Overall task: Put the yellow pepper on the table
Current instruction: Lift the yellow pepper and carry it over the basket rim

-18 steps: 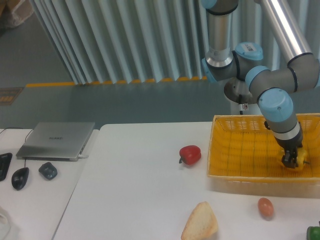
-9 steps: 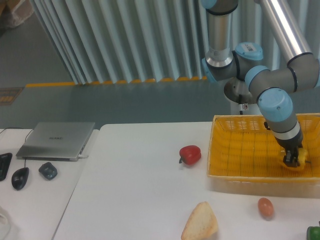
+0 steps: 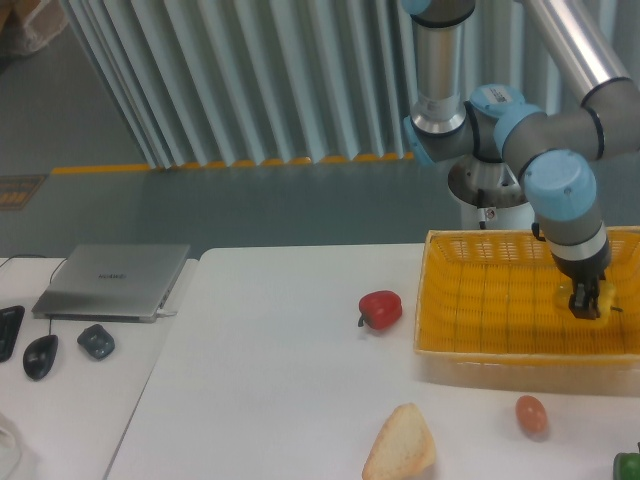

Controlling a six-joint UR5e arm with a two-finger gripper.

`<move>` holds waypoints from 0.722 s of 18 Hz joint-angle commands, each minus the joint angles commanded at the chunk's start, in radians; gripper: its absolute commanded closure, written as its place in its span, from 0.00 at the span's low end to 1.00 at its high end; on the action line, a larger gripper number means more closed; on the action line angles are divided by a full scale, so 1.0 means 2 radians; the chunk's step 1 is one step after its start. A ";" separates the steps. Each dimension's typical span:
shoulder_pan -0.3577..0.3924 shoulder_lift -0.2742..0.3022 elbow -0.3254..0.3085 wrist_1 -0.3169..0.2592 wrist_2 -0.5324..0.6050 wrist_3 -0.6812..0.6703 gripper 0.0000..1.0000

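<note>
The yellow pepper [image 3: 590,297] hangs above the floor of the yellow-orange mesh basket [image 3: 480,300], near its right end, clamped between the fingers of the gripper [image 3: 586,302], which cover only its middle, with its stem sticking out to the right. The basket sits at the right edge of the white table [image 3: 270,390], with a red pepper [image 3: 380,309] just beside its left wall and a bread wedge [image 3: 402,445] near the front edge. Ribbed grey panels back the room.
</note>
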 joint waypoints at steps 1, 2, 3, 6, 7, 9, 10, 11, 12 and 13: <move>-0.001 -0.001 0.007 0.000 -0.024 -0.034 0.45; -0.002 -0.002 0.008 0.001 -0.044 -0.061 0.45; -0.006 -0.002 0.009 0.002 -0.047 -0.073 0.45; -0.015 -0.002 0.015 0.002 -0.063 -0.121 0.45; -0.022 -0.004 0.017 0.004 -0.071 -0.153 0.45; -0.032 -0.005 0.018 0.007 -0.081 -0.199 0.45; -0.039 -0.008 0.018 0.019 -0.087 -0.232 0.45; -0.047 -0.008 0.018 0.031 -0.098 -0.256 0.45; -0.048 -0.010 0.018 0.041 -0.109 -0.272 0.45; -0.051 -0.012 0.018 0.052 -0.123 -0.301 0.45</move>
